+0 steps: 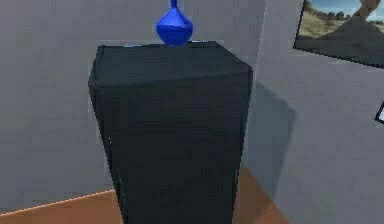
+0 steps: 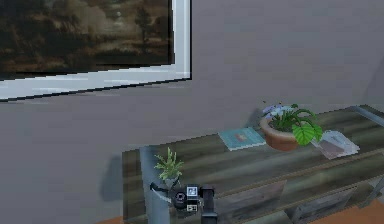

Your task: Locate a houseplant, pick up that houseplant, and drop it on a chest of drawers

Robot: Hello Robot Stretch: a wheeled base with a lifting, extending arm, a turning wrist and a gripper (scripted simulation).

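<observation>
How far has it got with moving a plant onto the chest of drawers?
Finding looks done: a small houseplant stands on the wooden table, with the gripper right by it. The pickup seems in hand, though I cannot tell whether the gripper holds anything. Left: lifting the plant and dropping it on a chest of drawers, perhaps the dark cabinet under the blue vase ahead.

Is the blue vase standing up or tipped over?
Standing up. The blue vase sits on its round bottom on top of the dark cabinet, with its thin neck pointing straight up.
</observation>
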